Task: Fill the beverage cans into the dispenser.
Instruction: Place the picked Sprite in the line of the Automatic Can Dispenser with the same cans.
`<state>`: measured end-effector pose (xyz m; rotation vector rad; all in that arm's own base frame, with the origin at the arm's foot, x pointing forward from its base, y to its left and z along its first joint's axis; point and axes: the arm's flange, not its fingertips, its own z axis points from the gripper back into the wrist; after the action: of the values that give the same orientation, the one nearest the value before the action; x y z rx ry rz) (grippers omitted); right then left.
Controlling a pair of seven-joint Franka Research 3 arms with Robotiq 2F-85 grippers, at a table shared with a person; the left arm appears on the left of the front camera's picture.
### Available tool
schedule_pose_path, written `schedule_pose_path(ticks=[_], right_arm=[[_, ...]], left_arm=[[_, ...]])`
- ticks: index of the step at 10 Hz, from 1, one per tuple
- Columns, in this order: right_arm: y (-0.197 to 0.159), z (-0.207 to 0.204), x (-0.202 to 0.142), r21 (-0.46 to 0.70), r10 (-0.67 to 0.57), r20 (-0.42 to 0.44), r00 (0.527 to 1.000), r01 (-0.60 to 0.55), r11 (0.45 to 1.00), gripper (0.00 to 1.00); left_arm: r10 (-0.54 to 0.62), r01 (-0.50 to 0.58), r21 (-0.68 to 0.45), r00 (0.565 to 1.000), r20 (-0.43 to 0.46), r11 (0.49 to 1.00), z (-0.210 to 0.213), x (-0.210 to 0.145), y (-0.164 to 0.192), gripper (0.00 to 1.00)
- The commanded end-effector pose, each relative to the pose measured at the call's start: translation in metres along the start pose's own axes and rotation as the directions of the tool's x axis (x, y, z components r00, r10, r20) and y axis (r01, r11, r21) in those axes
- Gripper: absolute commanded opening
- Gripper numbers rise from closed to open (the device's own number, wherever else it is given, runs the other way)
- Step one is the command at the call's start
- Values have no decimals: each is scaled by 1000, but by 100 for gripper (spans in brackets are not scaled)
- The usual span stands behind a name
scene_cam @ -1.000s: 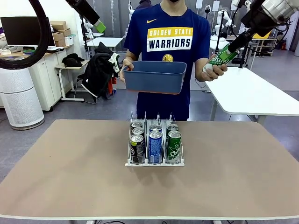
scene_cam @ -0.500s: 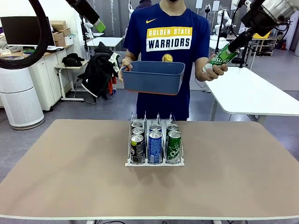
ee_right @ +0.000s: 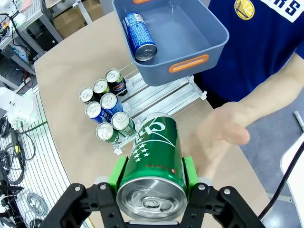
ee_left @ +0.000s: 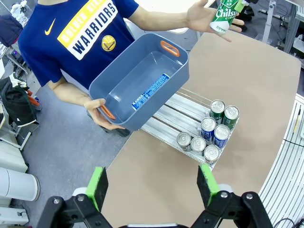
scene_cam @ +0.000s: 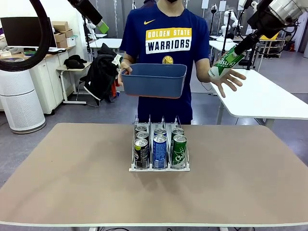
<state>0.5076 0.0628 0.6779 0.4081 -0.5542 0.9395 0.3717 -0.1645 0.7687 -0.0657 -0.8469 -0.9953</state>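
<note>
The dispenser (scene_cam: 159,166) stands mid-table with several beverage cans (scene_cam: 160,150) in its three lanes: dark on the left, blue in the middle, green on the right. High at the right, my right gripper (scene_cam: 237,51) is shut on a green can (scene_cam: 222,63), whose silver top faces the right wrist camera (ee_right: 153,164). The person's open hand (scene_cam: 229,80) hovers just under it, fingers spread. My left gripper (ee_left: 152,186) hangs open and empty high over the table's left, its green pads (ee_left: 98,185) wide apart. Below it lie the loaded lanes (ee_left: 209,136).
The person at the far side holds a blue-grey bin (scene_cam: 154,82) by one orange handle above the dispenser's back end. A blue can (ee_right: 138,36) lies inside the bin (ee_right: 210,42). A white table (scene_cam: 262,96) stands behind at the right.
The person's hand has let go of the green can and opened beneath it. The bin has drifted slightly left. Both grippers have held still.
</note>
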Motion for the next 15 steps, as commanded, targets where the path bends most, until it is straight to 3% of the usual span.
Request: schedule_pose_path(ticks=[1,13,14,15], right_arm=[[1,2,2,-1,2,4,1000,-2,1000,0],[1,2,2,-1,2,4,1000,-2,1000,0],[0,0,0,0,0,0,1000,0,1000,58],[15,2,-6,-25,-43,18,999,44,999,58]], left_arm=[[3,-3,1,1000,-4,1000,-1,-2,1,100],[3,-3,1,1000,-4,1000,-1,-2,1,100],[3,-3,1,1000,-4,1000,-1,-2,1,100],[3,-3,1,1000,-4,1000,-1,-2,1,100]])
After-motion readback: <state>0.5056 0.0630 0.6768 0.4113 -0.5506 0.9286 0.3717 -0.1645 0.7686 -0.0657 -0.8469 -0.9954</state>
